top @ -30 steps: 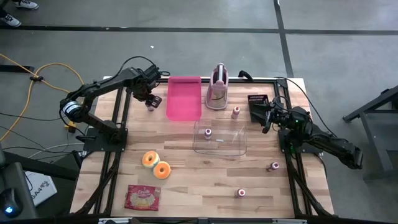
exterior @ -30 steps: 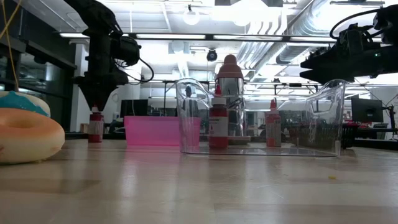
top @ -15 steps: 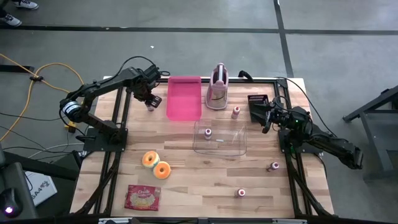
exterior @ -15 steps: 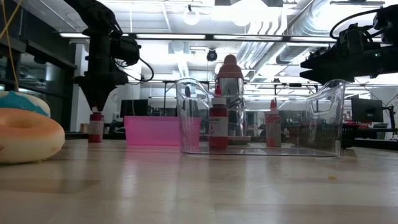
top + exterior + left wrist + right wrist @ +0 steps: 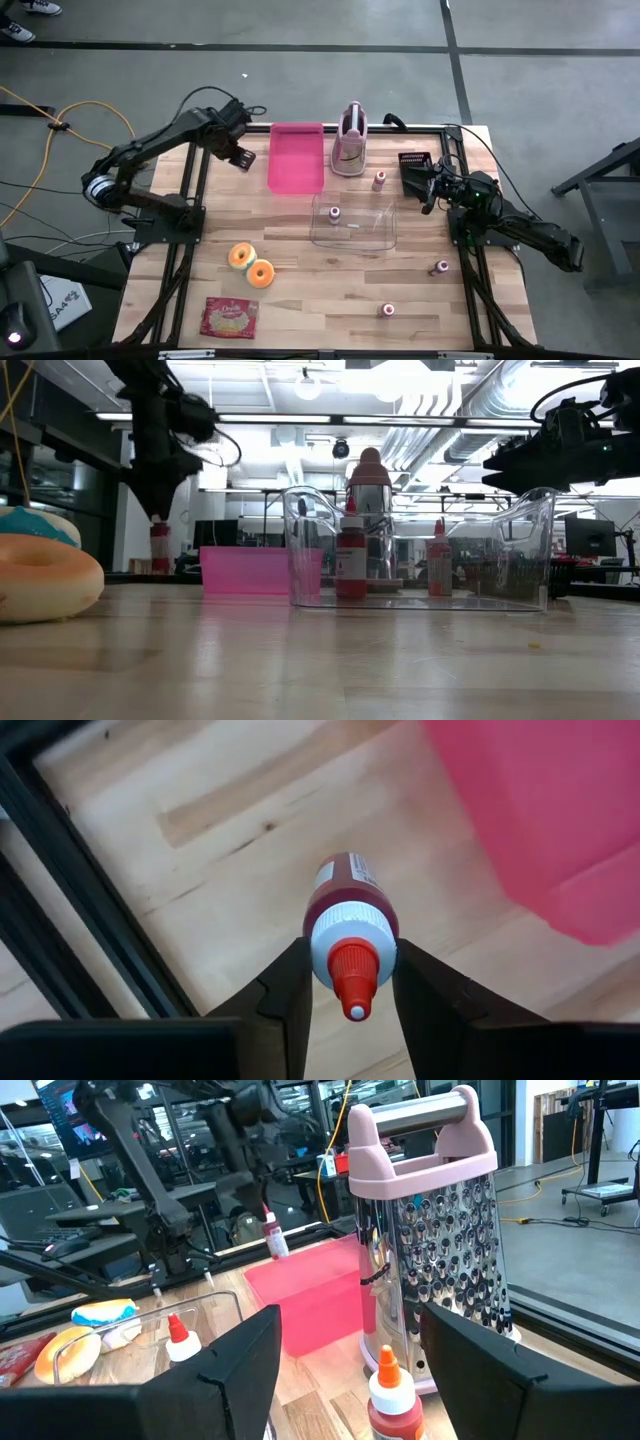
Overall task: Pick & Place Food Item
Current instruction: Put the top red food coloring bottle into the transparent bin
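So the left tool [image 5: 350, 982] is pinching a little red sauce bottle [image 5: 350, 930] right at its white cap, and in the low view the bottle [image 5: 159, 546] hangs clear of the table [image 5: 330, 290], just beside the pink bin [image 5: 296, 157]. That grip looks sketchy to me: the fingers [image 5: 285, 990] sit on the cap shoulder, not the body, so a quick swing could let it pivot or slide out. If it's headed for the clear container [image 5: 352, 224], there's already a bottle in there [image 5: 334, 213] it could knock over, and the walls are easy to clip. Over on the right, the right tool [image 5: 418, 180] waits with its fingers spread near the grater [image 5: 348, 140], holding nothing.
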{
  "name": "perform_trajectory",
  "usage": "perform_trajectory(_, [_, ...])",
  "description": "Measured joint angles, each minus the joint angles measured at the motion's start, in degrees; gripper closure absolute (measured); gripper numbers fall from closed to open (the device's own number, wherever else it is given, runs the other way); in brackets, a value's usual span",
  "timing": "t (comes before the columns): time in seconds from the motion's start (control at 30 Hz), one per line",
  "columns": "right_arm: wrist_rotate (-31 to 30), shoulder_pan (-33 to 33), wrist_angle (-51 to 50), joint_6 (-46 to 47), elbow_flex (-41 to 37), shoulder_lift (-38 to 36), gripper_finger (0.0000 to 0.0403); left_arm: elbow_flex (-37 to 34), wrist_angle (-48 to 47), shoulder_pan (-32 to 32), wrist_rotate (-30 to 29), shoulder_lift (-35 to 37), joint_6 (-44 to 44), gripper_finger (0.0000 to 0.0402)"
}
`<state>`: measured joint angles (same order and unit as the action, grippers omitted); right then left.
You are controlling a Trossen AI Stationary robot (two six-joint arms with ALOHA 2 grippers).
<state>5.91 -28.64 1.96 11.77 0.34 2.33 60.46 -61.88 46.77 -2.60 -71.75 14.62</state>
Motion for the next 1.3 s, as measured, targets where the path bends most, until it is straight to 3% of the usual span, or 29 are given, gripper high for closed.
perform_trajectory(0.3, [0.00,0.01,0.00,0.00,0.00,0.00,0.0176,0.05,3.79,-3.85,3.01,10.49,-0.88,0.0292])
perform_trajectory(0.53, [0.00,0.02,0.00,0.00,0.00,0.00,0.0176,0.76,7.87,-11.93,2.99,11.60,0.82,0.0292])
perform_trajectory(1.3, [0.02,0.01,0.00,0.00,0.00,0.00,0.0176,28.94,2.27,-34.83,-3.76,-10.72,1.70,0.0292])
